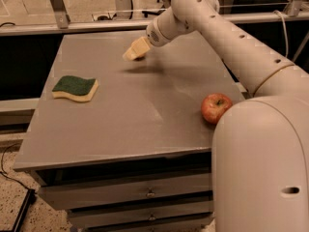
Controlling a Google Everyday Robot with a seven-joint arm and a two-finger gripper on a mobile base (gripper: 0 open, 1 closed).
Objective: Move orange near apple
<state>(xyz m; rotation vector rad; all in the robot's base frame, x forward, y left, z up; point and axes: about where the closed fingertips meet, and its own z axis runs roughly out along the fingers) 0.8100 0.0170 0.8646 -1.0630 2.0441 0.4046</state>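
Observation:
The red apple [216,108] with yellowish patches sits on the grey table [145,115] near its right edge. My gripper [134,50] is at the far middle of the table, low over the surface, at the spot where the orange lay. The orange does not show now; the gripper covers it. The gripper is far to the left of and behind the apple.
A green and yellow sponge [75,88] lies on the left side of the table. My arm [231,37] stretches over the table's right rear. Drawers [145,192] are under the tabletop. A metal rail [72,25] runs behind the table.

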